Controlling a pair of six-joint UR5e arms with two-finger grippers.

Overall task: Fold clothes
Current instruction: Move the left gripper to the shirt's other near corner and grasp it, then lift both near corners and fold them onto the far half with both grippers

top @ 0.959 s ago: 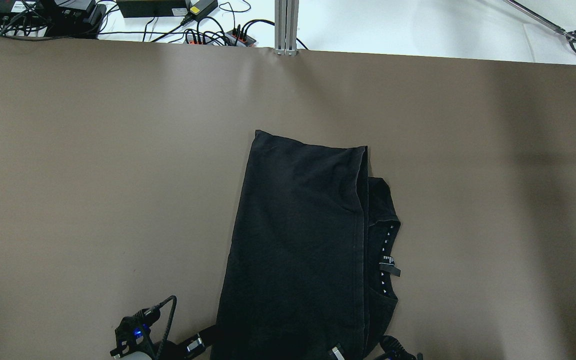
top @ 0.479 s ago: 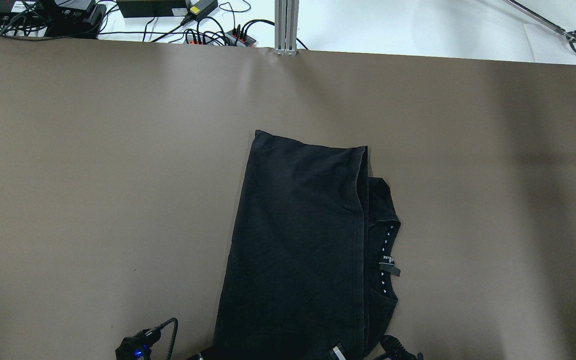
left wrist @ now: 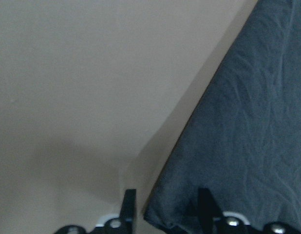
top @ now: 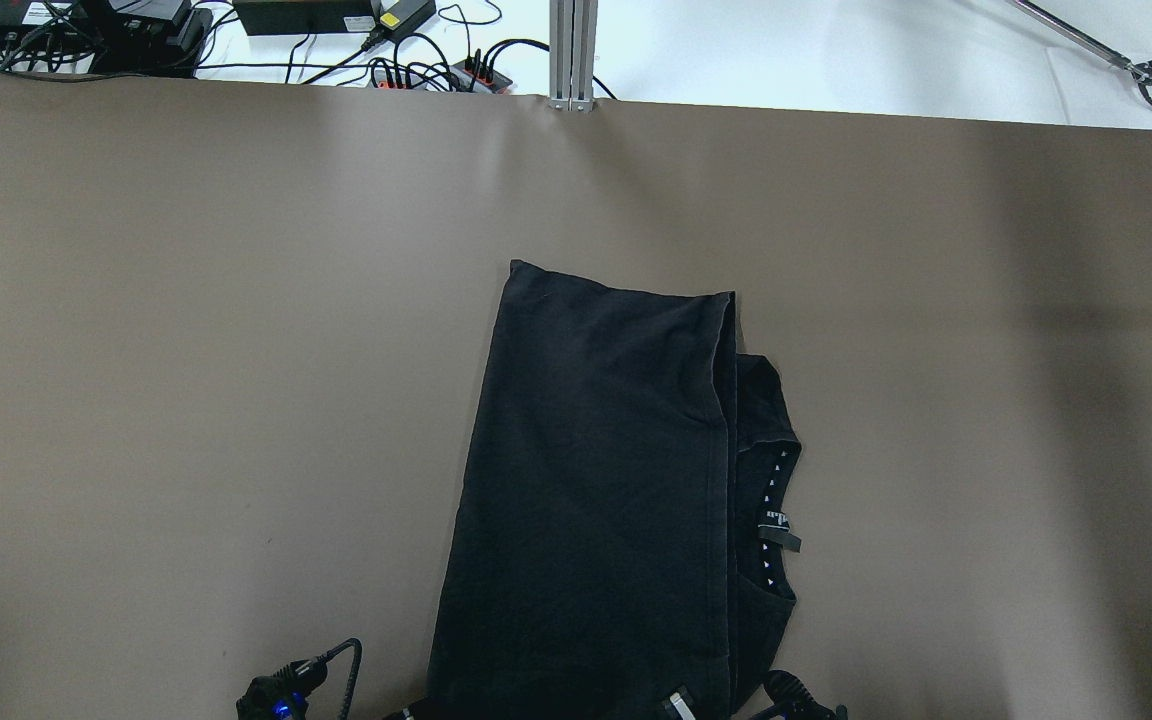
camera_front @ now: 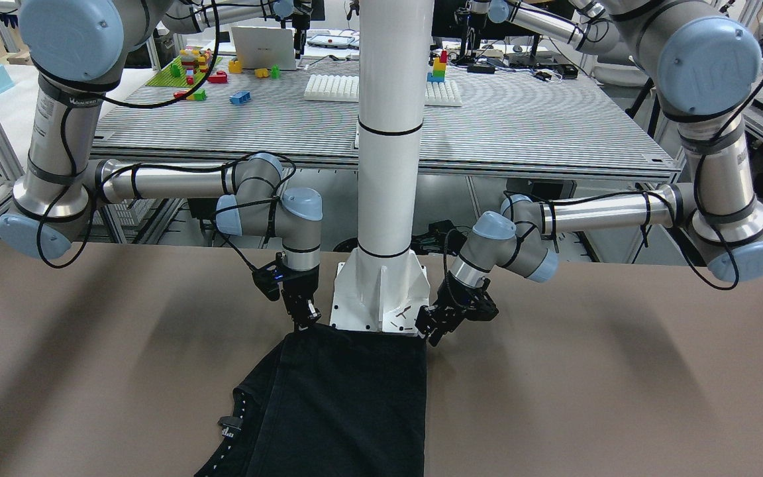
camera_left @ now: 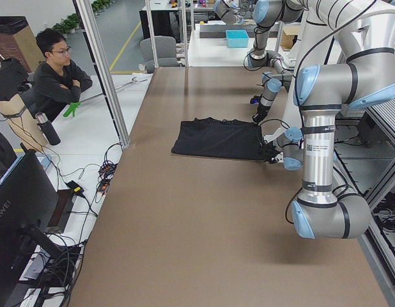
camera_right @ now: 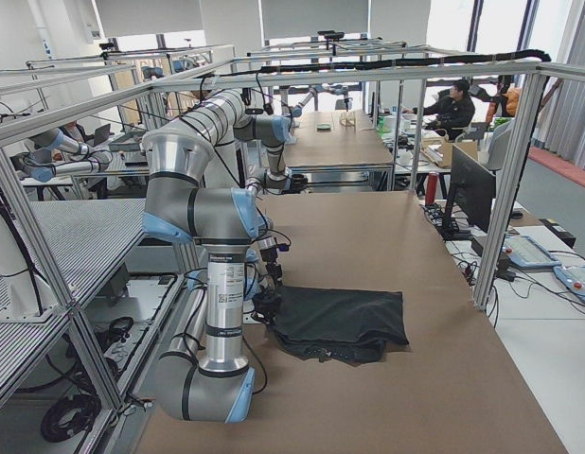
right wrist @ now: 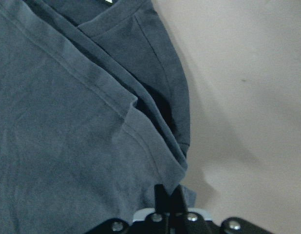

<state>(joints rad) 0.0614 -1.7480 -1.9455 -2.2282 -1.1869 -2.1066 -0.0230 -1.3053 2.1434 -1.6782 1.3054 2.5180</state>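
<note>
The clothes [top: 596, 480] are one black garment folded lengthwise on the brown table, its collar band [top: 774, 500] with white marks showing on the right side. My left gripper [left wrist: 167, 207] is open at the garment's near left corner [camera_front: 421, 344], with the cloth edge lying between its fingers [left wrist: 128, 204]. My right gripper [right wrist: 170, 197] is shut on the hemmed near right corner of the clothes [right wrist: 67, 122]. In the front-facing view the right gripper [camera_front: 307, 321] and the left gripper [camera_front: 429, 331] stand at either side of the white base.
The robot's white base post [camera_front: 381, 291] stands right behind the garment's near edge. Cables and power strips [top: 416, 60] lie beyond the far table edge. A seated person [camera_left: 57, 70] is off the table's far side. Bare brown table [top: 186, 350] surrounds the garment.
My left gripper has drawn back toward the robot, lower in the overhead view, and sits at the garment's near left corner. The garment and right gripper have not moved.
</note>
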